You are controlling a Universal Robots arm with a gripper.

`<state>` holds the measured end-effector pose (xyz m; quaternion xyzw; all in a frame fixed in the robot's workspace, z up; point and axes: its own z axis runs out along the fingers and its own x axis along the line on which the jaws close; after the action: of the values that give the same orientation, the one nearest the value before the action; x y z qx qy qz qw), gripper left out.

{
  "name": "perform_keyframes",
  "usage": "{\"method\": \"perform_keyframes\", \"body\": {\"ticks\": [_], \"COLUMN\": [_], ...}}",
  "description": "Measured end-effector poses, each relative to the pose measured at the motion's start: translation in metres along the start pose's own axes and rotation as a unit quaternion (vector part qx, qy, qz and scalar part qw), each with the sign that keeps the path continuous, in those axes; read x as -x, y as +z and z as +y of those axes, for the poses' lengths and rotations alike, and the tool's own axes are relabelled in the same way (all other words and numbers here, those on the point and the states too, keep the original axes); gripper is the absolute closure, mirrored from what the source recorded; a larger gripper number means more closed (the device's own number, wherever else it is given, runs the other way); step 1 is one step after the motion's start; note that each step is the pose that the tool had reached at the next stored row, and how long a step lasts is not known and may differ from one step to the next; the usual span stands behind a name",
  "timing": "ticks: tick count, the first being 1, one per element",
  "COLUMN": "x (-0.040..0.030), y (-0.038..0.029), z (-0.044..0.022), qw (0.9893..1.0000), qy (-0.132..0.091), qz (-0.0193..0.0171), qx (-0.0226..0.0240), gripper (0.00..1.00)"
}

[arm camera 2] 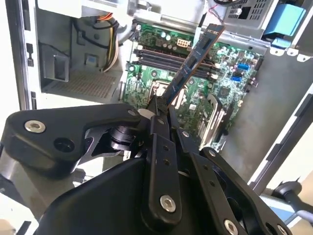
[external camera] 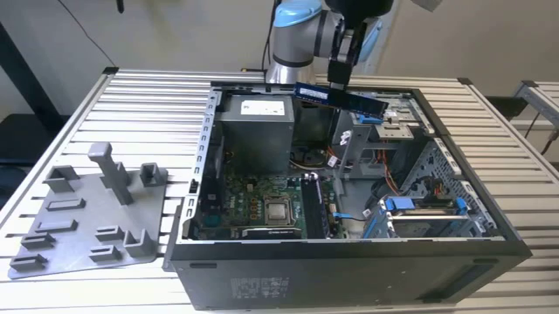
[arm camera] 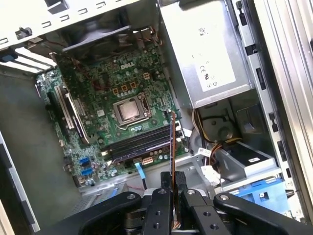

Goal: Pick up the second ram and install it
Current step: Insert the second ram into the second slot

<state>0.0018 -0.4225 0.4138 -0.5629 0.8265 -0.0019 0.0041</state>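
Hand (arm camera 2: 159, 105) is clamped tight on the second ram (arm camera 2: 193, 61), no gap showing. The stick hangs high over the open case (external camera: 349, 268), long axis about level in the exterior view, dipping toward that view's right. The memory slots (arm camera: 139, 142) sit well below on the motherboard (arm camera: 100, 81), and they seem to run crosswise to it.

Robotics lab workbench.
An opened black metal desktop computer case (external camera: 349, 275) and a flat grey plastic pegged tray (external camera: 83, 226) sit on a ribbed aluminium table (external camera: 148, 98), with a silver, blue-capped robot arm (external camera: 297, 33) behind.
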Motion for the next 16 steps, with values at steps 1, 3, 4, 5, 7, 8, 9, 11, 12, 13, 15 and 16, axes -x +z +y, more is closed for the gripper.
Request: {"method": "perform_keyframes", "body": {"ticks": [1,3,4,5,7,8,9,11,12,13,15,16], "x": [0.0000,0.0000,0.0000,0.0000,0.0000,-0.0001,0.0000,0.0000,0.0000,0.0000,0.0000,0.0000], "y": [0.0001,0.0002,0.0003,0.0004,0.0006,0.0007,0.0008,0.0009,0.0010,0.0010,0.0011,0.0012], "z": [0.0000,0.0000,0.0000,0.0000,0.0000,0.0000,0.0000,0.0000,0.0000,0.0000,0.0000,0.0000], "qw": [1.0000,0.9997,0.9995,0.9993,0.9987,0.9983,0.9978,0.9968,0.9961,0.9955,0.9941,0.9934], "qy": [0.008,0.022,0.030,0.038,0.051,0.059,0.066,0.080,0.088,0.095,0.108,0.115], "qz": [0.0001,0.0002,0.0003,0.0003,0.0004,0.0004,0.0005,0.0006,0.0006,0.0007,0.0009,0.0010], "qx": [0.0000,-0.0001,-0.0002,-0.0002,-0.0002,-0.0003,-0.0003,-0.0004,-0.0004,-0.0005,-0.0005,-0.0006], "gripper": [0.86,0.86,0.86,0.86,0.86,0.86,0.86,0.86,0.86,0.86,0.86,0.86]}}
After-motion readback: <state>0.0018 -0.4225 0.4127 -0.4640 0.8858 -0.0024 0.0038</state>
